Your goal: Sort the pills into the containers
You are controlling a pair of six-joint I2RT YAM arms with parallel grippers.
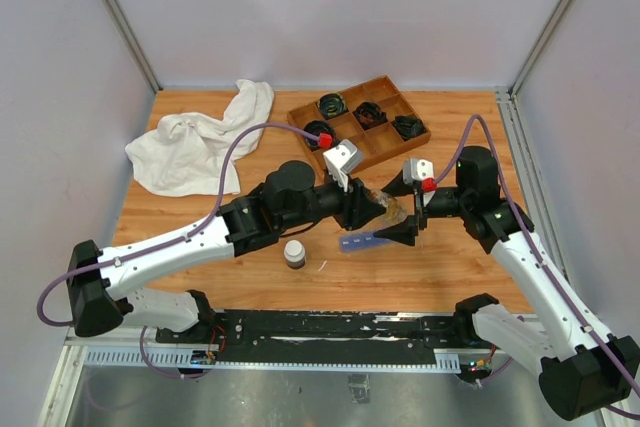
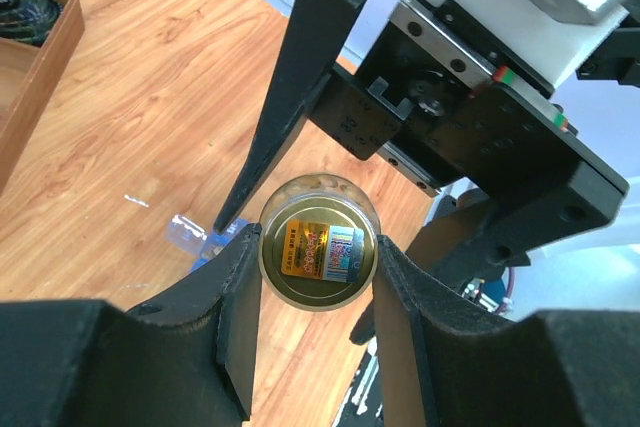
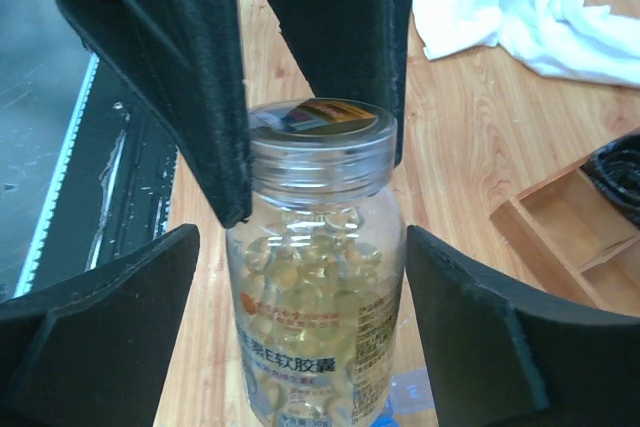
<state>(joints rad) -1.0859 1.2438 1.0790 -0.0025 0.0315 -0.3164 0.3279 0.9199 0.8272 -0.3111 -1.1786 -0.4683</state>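
Observation:
A clear bottle (image 1: pixel 393 211) full of yellowish pills (image 3: pixel 318 259) hangs tilted between both grippers above the table. My left gripper (image 2: pixel 318 253) is shut on the bottle's gold lid (image 3: pixel 315 117). My right gripper (image 3: pixel 303 252) is open, with a finger on each side of the bottle's body (image 3: pixel 322 337) and a gap on both sides. The blue pill-organizer strip (image 1: pixel 362 241) lies on the table just below the bottle. It shows partly in the left wrist view (image 2: pixel 193 237) and at the bottom of the right wrist view (image 3: pixel 425 394).
A small dark bottle with a white cap (image 1: pixel 295 252) stands left of the strip. A wooden divided tray (image 1: pixel 345 142) with black coiled cables is at the back. A white cloth (image 1: pixel 200 142) lies at the back left. A tiny white scrap (image 1: pixel 322 266) lies near the front.

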